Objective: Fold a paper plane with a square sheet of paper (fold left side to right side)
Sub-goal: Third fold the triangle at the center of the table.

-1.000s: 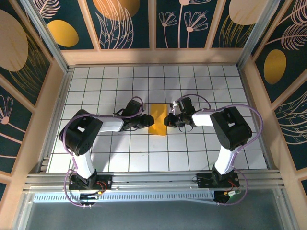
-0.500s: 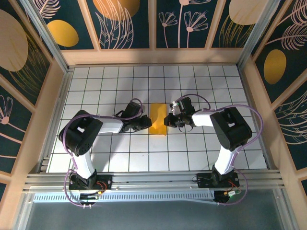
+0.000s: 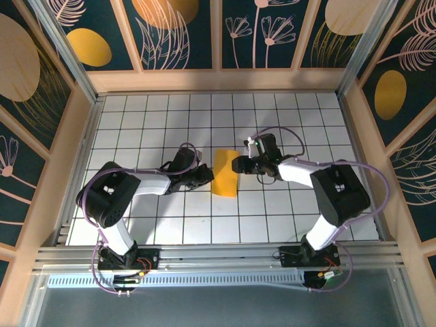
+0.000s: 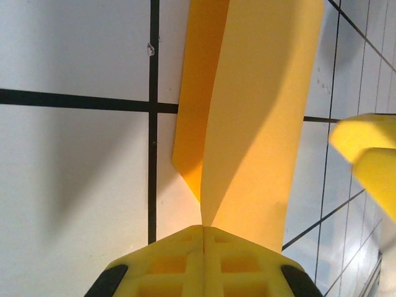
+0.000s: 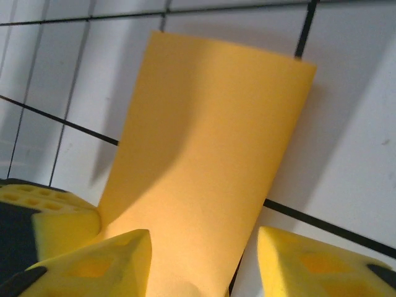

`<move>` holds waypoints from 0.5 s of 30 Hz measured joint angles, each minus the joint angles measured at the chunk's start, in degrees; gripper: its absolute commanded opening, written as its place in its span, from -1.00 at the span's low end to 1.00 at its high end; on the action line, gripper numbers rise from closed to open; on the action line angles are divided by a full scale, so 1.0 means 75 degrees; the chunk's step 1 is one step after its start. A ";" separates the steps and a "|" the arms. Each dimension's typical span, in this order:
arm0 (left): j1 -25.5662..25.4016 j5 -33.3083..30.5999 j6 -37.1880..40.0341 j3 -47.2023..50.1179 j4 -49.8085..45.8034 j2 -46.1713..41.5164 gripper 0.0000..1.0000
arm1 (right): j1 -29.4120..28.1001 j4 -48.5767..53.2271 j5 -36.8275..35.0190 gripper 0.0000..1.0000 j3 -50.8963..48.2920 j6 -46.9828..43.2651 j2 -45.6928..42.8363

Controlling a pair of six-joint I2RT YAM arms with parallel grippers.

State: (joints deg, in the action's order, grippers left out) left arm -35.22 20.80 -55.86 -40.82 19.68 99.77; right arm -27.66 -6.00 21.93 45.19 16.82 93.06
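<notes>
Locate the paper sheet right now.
In the top view, the paper sheet lies mid-table, between the left end effector and right end effector.

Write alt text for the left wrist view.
The left gripper, fingers shut, pinches the near edge of a folded orange-yellow paper, whose two layers run up and away over the white gridded table. The yellow tips of the right gripper show at the right edge.
</notes>
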 measured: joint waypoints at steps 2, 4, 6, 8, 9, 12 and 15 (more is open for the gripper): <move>0.0003 0.0015 -0.0134 0.0050 0.0029 -0.0058 -1.00 | -0.0102 -0.0035 -0.0329 0.20 -0.0294 -0.0239 -0.0574; 0.0000 0.0041 -0.0251 0.0061 0.0029 -0.0160 -1.00 | -0.0373 -0.0093 -0.0734 0.28 -0.0632 -0.0513 -0.1137; 0.0000 0.0099 -0.0364 0.0061 0.0038 -0.0265 -1.00 | -0.0895 -0.0152 -0.1215 0.34 -0.0962 -0.0804 -0.1644; 0.0000 0.0175 -0.0510 0.0061 0.0047 -0.0353 -1.00 | -0.1588 -0.0236 -0.1746 0.39 -0.1274 -0.1061 -0.2034; 0.0000 0.0178 -0.0565 0.0064 0.0050 -0.0379 -1.00 | -0.1894 -0.0259 -0.1970 0.40 -0.1384 -0.1172 -0.2145; 0.0000 0.0201 -0.0766 0.0122 0.0114 -0.0466 -1.00 | -0.2949 -0.0417 -0.2876 0.45 -0.1711 -0.1530 -0.2302; 0.0000 0.0207 -0.0915 0.0187 0.0125 -0.0542 -1.00 | -0.3780 -0.0513 -0.3748 0.49 -0.1929 -0.1851 -0.2261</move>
State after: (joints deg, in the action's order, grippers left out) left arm -35.22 22.35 -62.72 -39.42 20.62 95.70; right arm -56.01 -9.85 -6.17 30.72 2.94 76.09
